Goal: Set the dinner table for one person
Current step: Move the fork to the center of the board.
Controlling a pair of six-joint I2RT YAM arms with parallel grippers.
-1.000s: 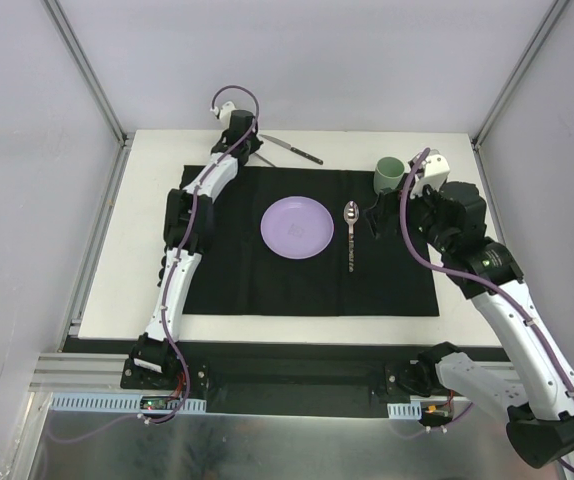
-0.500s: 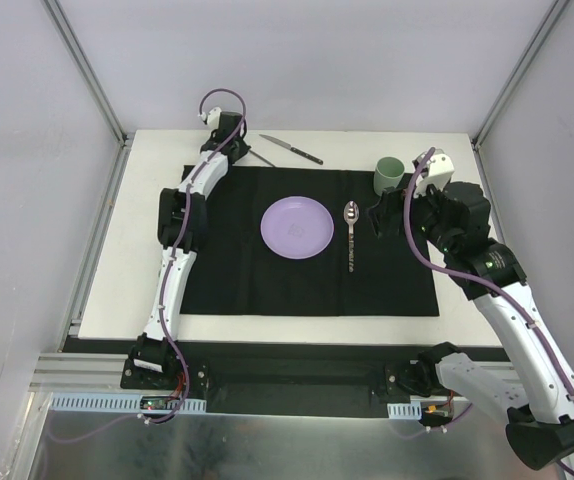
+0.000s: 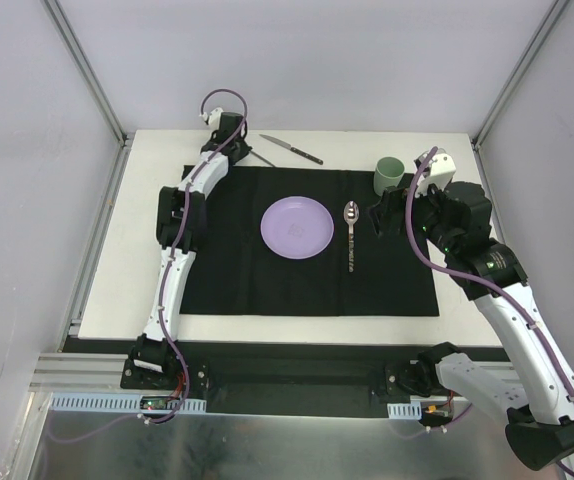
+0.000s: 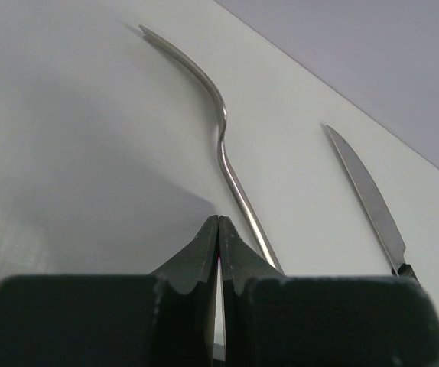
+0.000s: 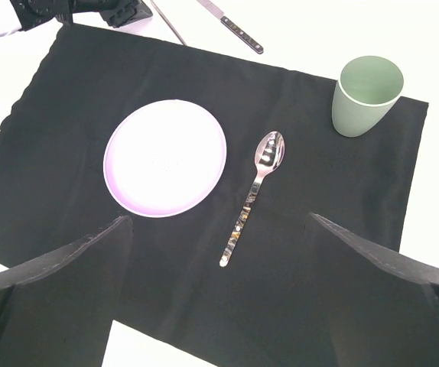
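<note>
Table (image 3: 132,200) half set; left gripper (image 4: 219,229) pressed together just beside fork (image 4: 219,130). It should spread, straddle the handle, then pinch. Right gripper (image 5: 219,220) hangs spread over mat (image 3: 227,270).

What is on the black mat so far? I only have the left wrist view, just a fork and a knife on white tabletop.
Observer: A purple plate sits in the middle of the black mat.
Operator: Any cutlery beside it?
Observer: A spoon lies just right of the plate, bowl pointing away from the arms.
Operator: And the other arm?
Observer: The right gripper is open, hovering over the mat's right side near the spoon.
</note>
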